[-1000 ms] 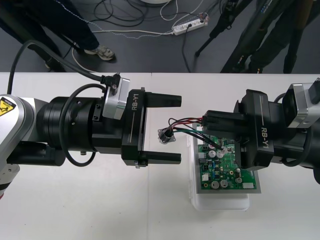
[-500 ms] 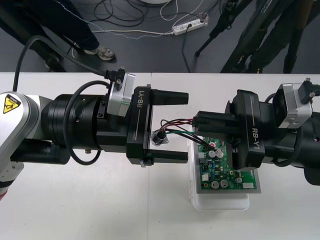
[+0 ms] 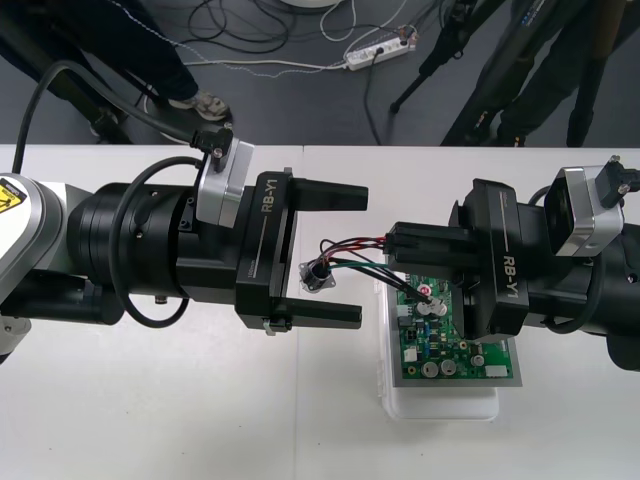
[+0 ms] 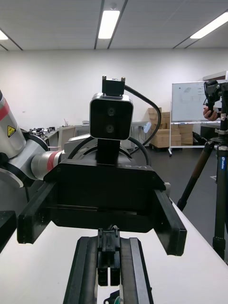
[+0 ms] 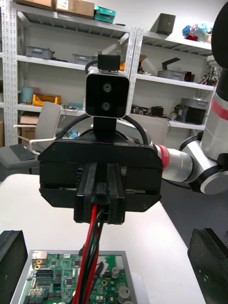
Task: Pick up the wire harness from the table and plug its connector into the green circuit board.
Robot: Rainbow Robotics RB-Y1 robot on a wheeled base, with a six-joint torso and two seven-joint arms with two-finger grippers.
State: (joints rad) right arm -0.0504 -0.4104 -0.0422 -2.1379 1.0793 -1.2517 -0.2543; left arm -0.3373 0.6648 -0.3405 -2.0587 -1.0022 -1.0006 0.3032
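My right gripper (image 3: 398, 250) is shut on the harness's black plug (image 4: 109, 258), held above the table just left of the green circuit board (image 3: 448, 338). From the plug, red, black and green wires (image 3: 355, 252) run left to the round metal socket (image 3: 313, 276). That socket hangs below the fingers of my open left gripper (image 3: 362, 254), touching neither. In the left wrist view the right gripper (image 5: 100, 209) faces me with the red and black wires (image 5: 91, 247) dropping toward the board (image 5: 54, 280). The right wrist view has the left gripper (image 4: 102, 236) wide open straight ahead.
The board rests on a white base (image 3: 440, 405) at the table's right middle. Both arms meet over the table's centre, close together. Bare table lies in front of them and to the left. Cables and tripod legs stand on the dark floor beyond the far edge.
My right gripper shifted left with the harness, away from the board. My left gripper advanced right until its fingers were above the socket, then eased back slightly.
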